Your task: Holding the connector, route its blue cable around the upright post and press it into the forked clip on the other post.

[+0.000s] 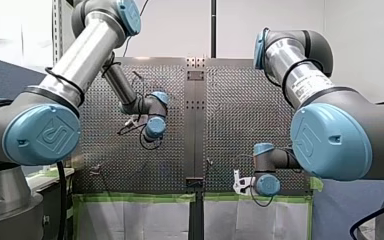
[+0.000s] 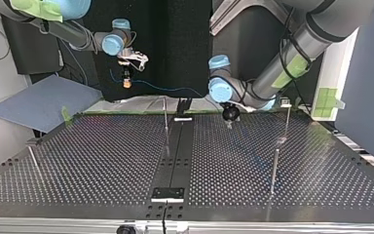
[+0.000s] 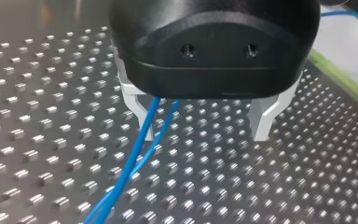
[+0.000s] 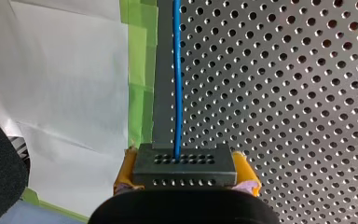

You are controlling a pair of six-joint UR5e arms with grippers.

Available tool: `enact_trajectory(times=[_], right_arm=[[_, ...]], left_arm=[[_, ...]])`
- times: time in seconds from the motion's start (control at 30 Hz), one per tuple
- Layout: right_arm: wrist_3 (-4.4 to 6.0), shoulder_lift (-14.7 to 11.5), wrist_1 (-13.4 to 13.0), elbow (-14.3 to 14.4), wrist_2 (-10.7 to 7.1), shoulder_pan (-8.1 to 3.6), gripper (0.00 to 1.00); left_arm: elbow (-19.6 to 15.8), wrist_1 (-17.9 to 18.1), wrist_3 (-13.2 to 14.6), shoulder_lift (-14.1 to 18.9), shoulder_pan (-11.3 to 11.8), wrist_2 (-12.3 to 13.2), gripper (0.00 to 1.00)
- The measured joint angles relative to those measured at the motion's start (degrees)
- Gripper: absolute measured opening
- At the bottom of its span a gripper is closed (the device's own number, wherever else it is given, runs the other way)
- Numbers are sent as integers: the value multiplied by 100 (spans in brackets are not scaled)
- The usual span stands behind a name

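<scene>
At 10 o'clock in top view, right gripper [image 2: 125, 82] clamped the connector [image 4: 185, 164]; left gripper [image 3: 203, 133] hung open beside the blue cable [image 3: 135, 158]. Steady tension round the post [image 2: 166, 122] looked key.

Worktop [image 4: 284, 93]: perforated metal, satin sheen. Cable [image 4: 177, 70]: smooth plastic jacket. Connector [image 4: 185, 161], between right gripper [image 4: 186, 176] pads: matt dark plastic. Left gripper [image 3: 204, 130] housing: glossy black plastic.

Bright, even light fills the front view. In the top view the perforated table [image 2: 102, 161] glints; twelve o'clock lies dark.
</scene>
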Motion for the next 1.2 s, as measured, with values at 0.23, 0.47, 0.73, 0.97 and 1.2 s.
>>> enact_trajectory(times=[0.23, 0.47, 0.73, 0.97, 1.2], right_arm=[[-3, 0, 1, 0, -2, 12, 0], [-13, 0, 26, -1, -3, 24, 0], [-17, 0, 44, 0, -3, 45, 0], [-18, 0, 49, 0, -2, 48, 0], [-32, 0, 72, 0, -2, 48, 0]], left_arm=[[33, 26, -13, -433, -36, -37, 100], [34, 91, -54, -728, -118, -23, 100], [30, 132, -281, -756, -269, 151, 100], [29, 251, -617, -758, -412, 259, 100], [22, 381, -886, -765, -545, 95, 100]])
